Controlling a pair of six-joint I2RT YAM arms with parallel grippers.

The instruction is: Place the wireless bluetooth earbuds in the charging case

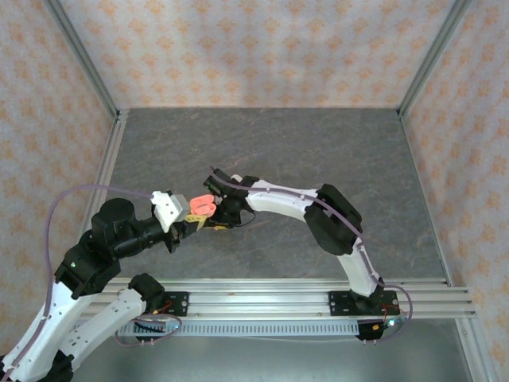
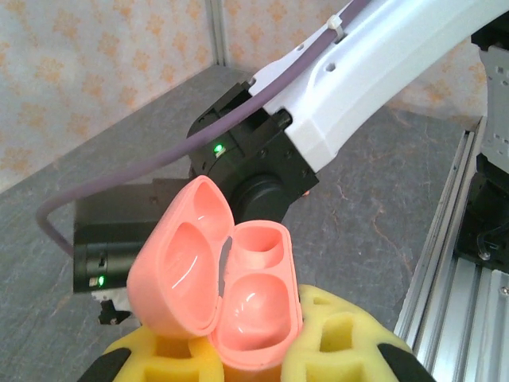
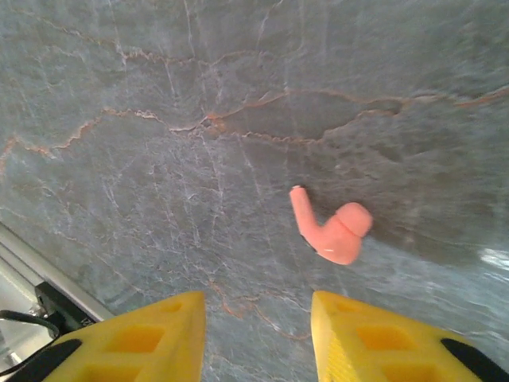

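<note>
Grey stone-patterned table (image 3: 159,119) with rust-coloured veins, one coral-pink earbud (image 3: 334,231) lying on it

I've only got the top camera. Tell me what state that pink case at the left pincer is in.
Observer: The case is clamped in the left pincer, with its lid open.
Operator: Report the wells.
Observer: Both wells look empty; I see no bud in either.
Operator: Find me a bud.
Observer: One pink earbud lies on the table just ahead of the right pincer, whose fingers are apart with nothing between them.
</note>
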